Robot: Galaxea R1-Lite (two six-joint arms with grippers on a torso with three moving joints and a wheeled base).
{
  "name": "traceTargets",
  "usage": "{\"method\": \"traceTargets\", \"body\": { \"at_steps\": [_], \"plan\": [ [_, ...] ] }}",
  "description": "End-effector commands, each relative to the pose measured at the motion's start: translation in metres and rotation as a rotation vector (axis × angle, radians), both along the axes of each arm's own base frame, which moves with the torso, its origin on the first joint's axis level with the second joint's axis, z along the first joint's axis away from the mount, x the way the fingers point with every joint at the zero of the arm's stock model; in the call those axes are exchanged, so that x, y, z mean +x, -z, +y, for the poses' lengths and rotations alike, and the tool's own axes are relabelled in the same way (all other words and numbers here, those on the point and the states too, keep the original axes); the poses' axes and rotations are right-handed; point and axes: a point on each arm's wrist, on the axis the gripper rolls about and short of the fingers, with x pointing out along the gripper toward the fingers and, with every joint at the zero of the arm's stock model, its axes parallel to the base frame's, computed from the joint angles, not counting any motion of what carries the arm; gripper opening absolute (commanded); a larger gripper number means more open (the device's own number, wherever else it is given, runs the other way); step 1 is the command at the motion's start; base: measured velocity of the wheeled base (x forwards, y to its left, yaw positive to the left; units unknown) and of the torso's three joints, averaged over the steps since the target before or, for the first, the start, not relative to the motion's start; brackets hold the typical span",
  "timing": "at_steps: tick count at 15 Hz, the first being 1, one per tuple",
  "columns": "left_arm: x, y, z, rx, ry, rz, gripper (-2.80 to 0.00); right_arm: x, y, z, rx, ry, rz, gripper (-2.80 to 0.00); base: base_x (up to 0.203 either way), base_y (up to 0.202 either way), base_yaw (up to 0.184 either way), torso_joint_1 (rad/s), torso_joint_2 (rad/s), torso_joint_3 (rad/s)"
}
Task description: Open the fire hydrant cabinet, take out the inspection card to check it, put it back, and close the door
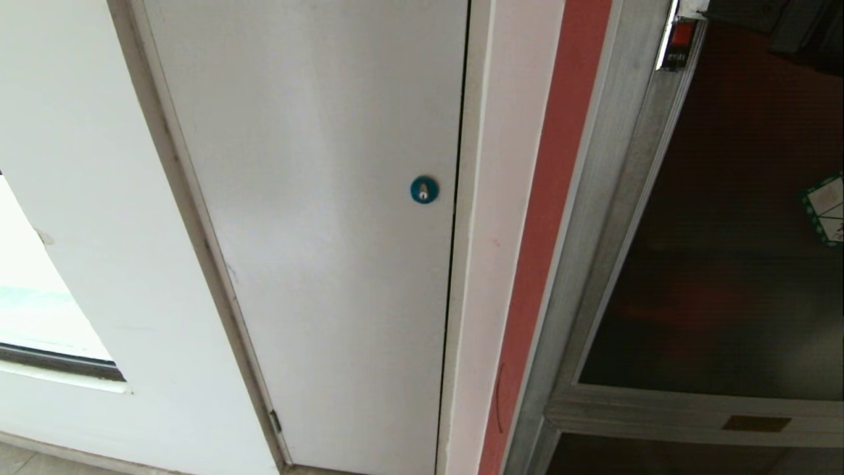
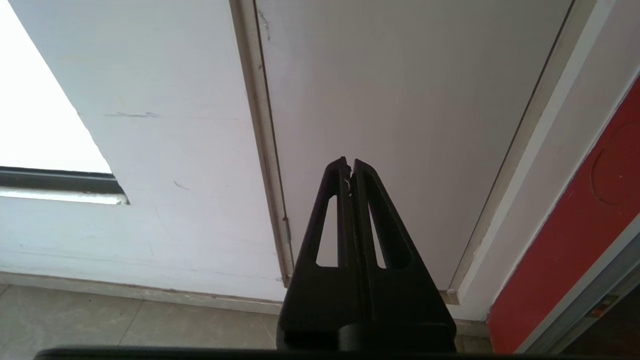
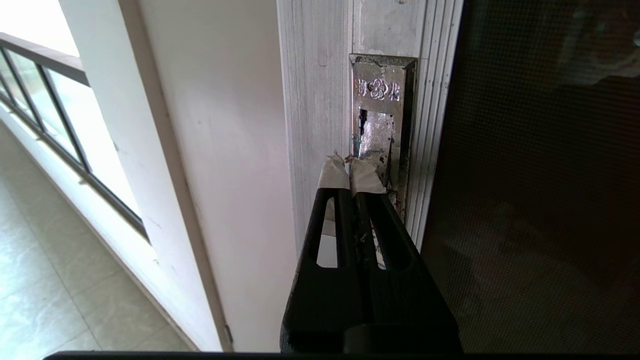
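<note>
Head view only: green-bordered hexagonal sticker (image 1: 825,210) on the door's dark glass (image 1: 738,251); red latch tab (image 1: 682,36) at the frame's top; only a bit of the right arm in sight.
Right wrist view only: metal latch plate (image 3: 381,125) set in the door's silver frame.
Right gripper (image 3: 351,167): taped fingertips pressed together, at the latch plate's recess, holding nothing.
Left gripper (image 2: 349,165): fingers together, facing the plain white door (image 2: 400,100).
Door: shut, brown tinted pane, ribbed aluminium frame.

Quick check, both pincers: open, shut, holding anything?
Left pincer: shut, empty, parked facing the white door.
Right pincer: shut, empty, tips at the latch plate on the cabinet door.
</note>
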Motion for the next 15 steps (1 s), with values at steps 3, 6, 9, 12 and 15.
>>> {"method": "traceTargets", "body": {
  "at_steps": [3, 6, 9, 12, 15],
  "plan": [
    [0.0001, -0.0001, 0.0, 0.0, 0.0, 0.0, -2.8, 0.0077, 0.0057, 0.0004, -0.003, 0.008, 0.021, -2.8, 0.0, 0.0, 0.0, 0.0, 0.0, 0.0],
    [0.0001, 0.0001, 0.0, 0.0, 0.0, 0.002, -2.8, 0.0084, 0.0095, -0.0002, -0.003, 0.011, 0.035, -2.8, 0.0, 0.0, 0.0, 0.0, 0.0, 0.0],
    [0.0001, 0.0001, 0.0, 0.0, 0.0, 0.002, -2.8, 0.0085, 0.0103, -0.0002, -0.004, 0.011, 0.037, -2.8, 0.0, 0.0, 0.0, 0.0, 0.0, 0.0],
    [0.0, 0.0001, 0.0, 0.0, 0.0, 0.001, -2.8, 0.0074, 0.0067, -0.0004, -0.003, 0.011, 0.022, -2.8, 0.0, 0.0, 0.0, 0.0, 0.0, 0.0],
    [0.0, 0.0001, 0.0, 0.0, 0.0, 0.001, -2.8, 0.0061, 0.0044, -0.001, -0.001, 0.011, 0.013, -2.8, 0.0, 0.0, 0.0, 0.0, 0.0, 0.0]
  ]
}}
